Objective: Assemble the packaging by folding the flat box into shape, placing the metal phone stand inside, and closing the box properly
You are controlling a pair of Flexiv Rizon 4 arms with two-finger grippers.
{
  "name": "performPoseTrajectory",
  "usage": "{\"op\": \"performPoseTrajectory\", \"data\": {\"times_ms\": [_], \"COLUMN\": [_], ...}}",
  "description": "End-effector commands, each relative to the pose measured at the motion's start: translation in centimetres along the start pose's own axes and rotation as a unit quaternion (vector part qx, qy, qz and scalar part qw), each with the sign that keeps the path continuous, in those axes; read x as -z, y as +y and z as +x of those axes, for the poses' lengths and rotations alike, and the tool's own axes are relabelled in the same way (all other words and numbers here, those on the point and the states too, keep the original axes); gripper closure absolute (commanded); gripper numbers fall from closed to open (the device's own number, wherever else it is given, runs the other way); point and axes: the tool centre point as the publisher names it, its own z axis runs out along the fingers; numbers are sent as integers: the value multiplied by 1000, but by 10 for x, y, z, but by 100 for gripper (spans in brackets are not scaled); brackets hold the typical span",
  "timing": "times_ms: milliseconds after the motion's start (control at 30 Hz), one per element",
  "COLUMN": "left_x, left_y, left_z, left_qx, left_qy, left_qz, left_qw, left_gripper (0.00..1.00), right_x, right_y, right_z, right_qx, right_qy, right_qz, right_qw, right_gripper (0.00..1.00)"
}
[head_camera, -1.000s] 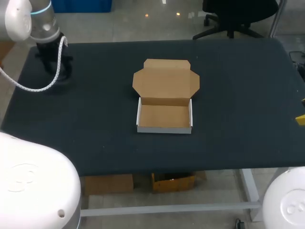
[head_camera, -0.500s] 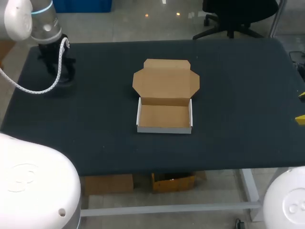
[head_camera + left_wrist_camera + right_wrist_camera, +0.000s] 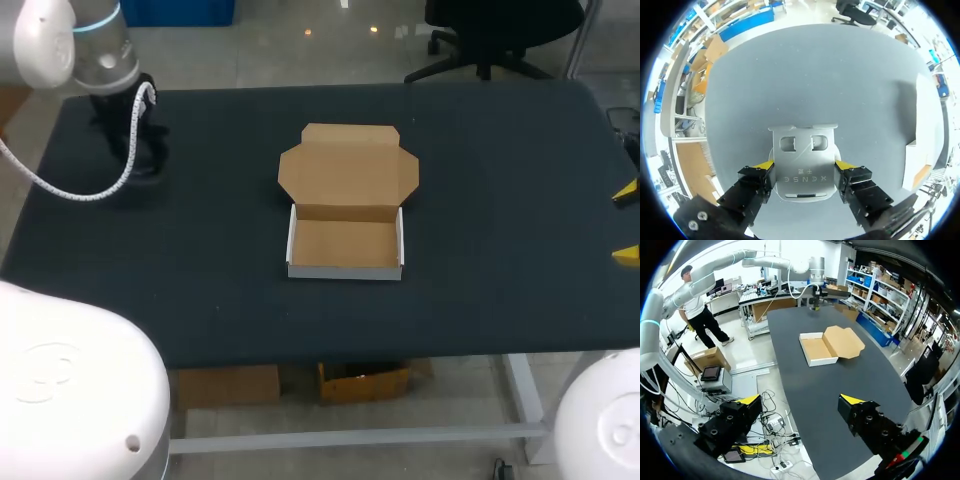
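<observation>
Half done, judging by the layout: tray formed, filling and closing not yet done, and working now on bringing the stand across. Pinching the metal phone stand in the left claw, pressing both yellow tips against its two opposite side edges and pointing the bent lip with the twin cutouts ahead of the fingers, probably for holding the plate level and for lowering it flat into the tray. Hanging the left arm at the upper left of the frame in the head view, wrist aiming straight down over the dark bench, trailing a white cable in a loop beside it. Leaving the box in the middle of the frame, folded up into a shallow white-walled tray, with the lid flap thrown back toward the upper edge, exposing the bare brown inside for reaching from above; sitting well apart from the stand. Parking the right claw at the right edge of the frame, fingers spread wide and gripping nothing, presumably out of the way of the carry and waiting for the lid closing. Facing, from that wrist, along the bench toward the box well ahead of the fingers.
</observation>
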Motion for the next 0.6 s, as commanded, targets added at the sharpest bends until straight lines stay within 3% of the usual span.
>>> {"op": "performPoseTrajectory", "data": {"times_ms": [33,233,367,433,600], "left_x": [6,10,12,13,16], "left_y": [7,11,14,15,18], "left_z": [6,15,20,23,28], "left_qx": [-4,-14,-19,-21,-27], "left_qy": [-5,-4,-5,-6,-7], "left_qz": [5,8,12,13,16], "left_qw": [1000,1000,1000,1000,999], "left_gripper": [100,100,100,100,100], "right_x": [0,0,2,5,8], "right_y": [-1,0,-5,-9,-11], "right_z": [1,1,-4,-5,-3], "right_qx": [13,32,-17,-37,-36], "right_qy": [-3,-5,-25,-35,-38], "right_qz": [-7,-15,15,9,5], "right_qw": [1000,999,999,999,999], "right_gripper": [0,0,0,0,0]}}
